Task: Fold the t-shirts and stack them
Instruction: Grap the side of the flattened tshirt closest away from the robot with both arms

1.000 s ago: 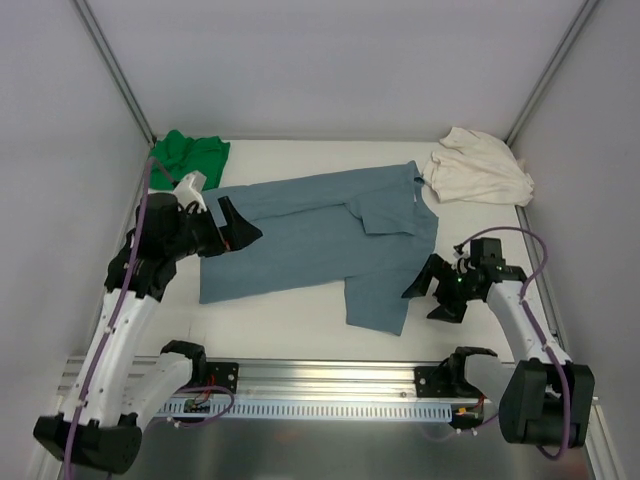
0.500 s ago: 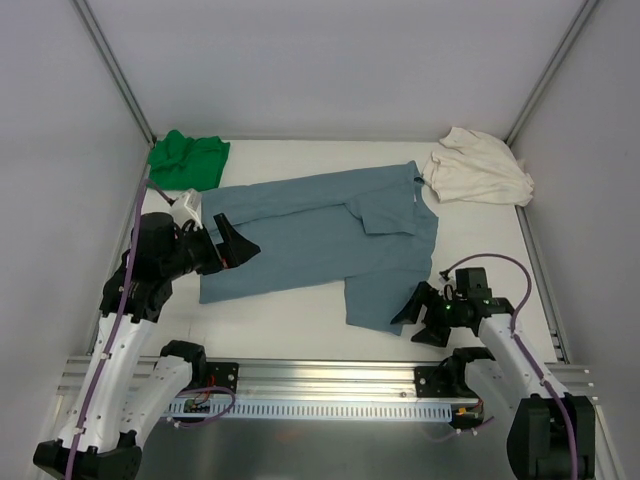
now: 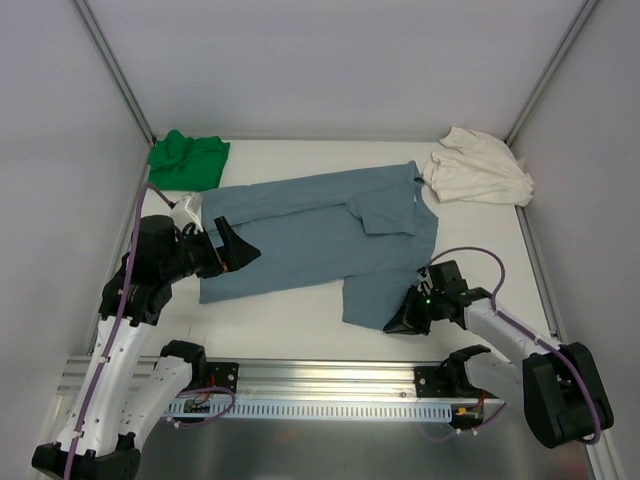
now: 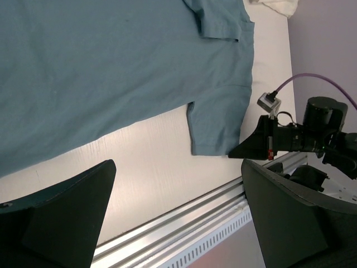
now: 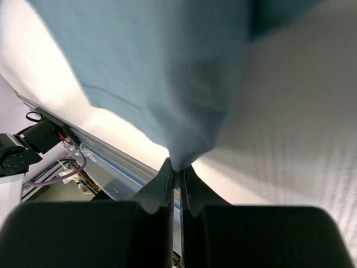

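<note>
The dusty blue-grey t-shirt (image 3: 320, 235) lies partly folded across the middle of the white table. My right gripper (image 3: 398, 325) is low at the shirt's near right corner. In the right wrist view it (image 5: 177, 167) is shut on a pinch of the blue cloth (image 5: 167, 72), which bunches up into the fingertips. My left gripper (image 3: 235, 240) hovers over the shirt's left end, open and holding nothing; between its fingers (image 4: 178, 167) I see bare table and the blue shirt (image 4: 111, 67). The green t-shirt (image 3: 188, 158) lies crumpled at the back left, the cream-white one (image 3: 478, 168) at the back right.
An aluminium rail (image 3: 330, 375) runs along the near edge of the table, with both arm bases on it. White walls and metal posts close in the back and sides. A strip of bare table (image 3: 290, 310) lies between the blue shirt and the rail.
My right gripper has moved left and down to the blue shirt's near corner and shut on it. The left arm drew back slightly and stayed open.
</note>
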Controlling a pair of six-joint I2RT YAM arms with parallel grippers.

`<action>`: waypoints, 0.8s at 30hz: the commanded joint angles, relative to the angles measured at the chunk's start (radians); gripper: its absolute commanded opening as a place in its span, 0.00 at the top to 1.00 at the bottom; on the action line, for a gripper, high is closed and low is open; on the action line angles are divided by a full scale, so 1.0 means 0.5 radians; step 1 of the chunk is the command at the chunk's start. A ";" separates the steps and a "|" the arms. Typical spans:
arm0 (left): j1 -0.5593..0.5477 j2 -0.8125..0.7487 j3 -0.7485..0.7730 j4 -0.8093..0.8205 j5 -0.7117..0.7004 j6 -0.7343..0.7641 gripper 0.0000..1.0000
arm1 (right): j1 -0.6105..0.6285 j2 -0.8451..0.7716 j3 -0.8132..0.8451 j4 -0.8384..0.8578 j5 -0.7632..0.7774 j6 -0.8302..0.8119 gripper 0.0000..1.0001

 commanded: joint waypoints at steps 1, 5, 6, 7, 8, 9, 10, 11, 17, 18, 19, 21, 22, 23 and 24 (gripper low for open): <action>-0.015 -0.018 0.013 -0.040 -0.022 0.029 0.01 | 0.087 -0.002 0.283 0.044 0.073 0.068 0.99; -0.015 0.001 -0.024 0.006 -0.016 0.020 0.01 | 0.142 0.108 0.560 -0.039 0.070 0.056 1.00; -0.015 0.013 -0.033 0.012 -0.010 0.017 0.01 | 0.164 0.166 0.618 -0.051 0.076 0.047 0.99; -0.015 0.019 -0.033 0.012 -0.013 0.020 0.01 | 0.173 0.200 0.682 -0.070 0.082 0.038 0.99; -0.015 0.028 -0.036 0.015 -0.010 0.026 0.01 | 0.179 0.234 0.799 -0.094 0.086 0.032 1.00; -0.015 0.031 -0.036 0.012 -0.010 0.029 0.01 | 0.195 0.313 0.854 -0.103 0.089 0.025 1.00; -0.015 0.031 -0.033 0.012 -0.013 0.032 0.01 | 0.201 0.359 0.904 -0.110 0.089 0.001 0.99; -0.015 0.038 -0.033 0.009 -0.013 0.041 0.01 | 0.207 0.411 0.950 -0.119 0.089 -0.008 0.98; -0.015 0.050 -0.018 -0.022 -0.037 0.097 0.01 | 0.235 0.908 1.165 0.034 0.077 -0.094 0.00; -0.015 0.056 -0.012 -0.034 -0.040 0.109 0.01 | 0.247 0.945 1.174 0.059 0.046 -0.088 0.00; -0.015 0.059 -0.009 -0.058 -0.059 0.121 0.01 | 0.256 0.958 1.174 0.077 0.049 -0.085 0.01; -0.015 0.062 -0.015 -0.080 -0.086 0.158 0.01 | 0.296 0.927 1.162 0.084 0.089 -0.082 0.00; -0.015 0.062 -0.024 -0.083 -0.093 0.167 0.02 | 0.305 0.903 1.134 0.081 0.110 -0.085 0.00; -0.015 0.062 -0.033 -0.077 -0.096 0.173 0.01 | 0.314 0.821 1.119 0.056 0.137 -0.088 0.00; -0.015 0.065 -0.057 -0.071 -0.090 0.170 0.01 | 0.336 0.774 1.101 0.038 0.186 -0.088 0.00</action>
